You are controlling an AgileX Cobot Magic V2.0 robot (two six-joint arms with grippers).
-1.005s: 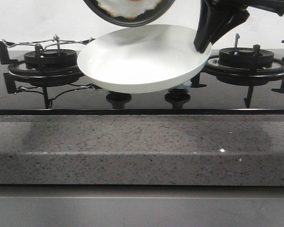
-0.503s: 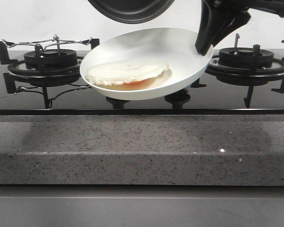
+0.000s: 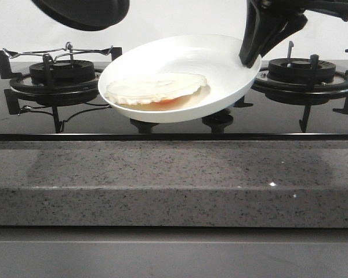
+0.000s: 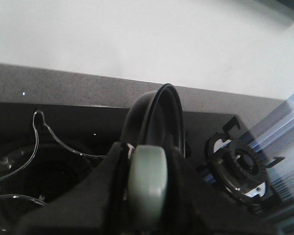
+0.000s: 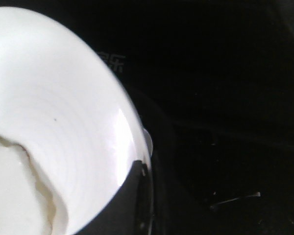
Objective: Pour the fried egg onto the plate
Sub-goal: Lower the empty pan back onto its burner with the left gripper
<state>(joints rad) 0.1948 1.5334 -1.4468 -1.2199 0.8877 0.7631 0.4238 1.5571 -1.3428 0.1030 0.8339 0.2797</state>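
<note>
Fried egg (image 3: 156, 90) lies in the tilted plate (image 3: 220, 52), held above the hob mid-bench. Right gripper (image 3: 252, 49) pinches the plate's right rim. Left gripper (image 4: 147, 196) is clamped on the black pan (image 3: 81, 13), held up toward the back-left corner.

Bright, even light in the front view; a glint on the counter (image 3: 272, 184) edge. The plate (image 5: 49, 112) glares white in the right wrist view, the rest near-black. Left wrist view: motion streaks, blurred foreground.
</note>
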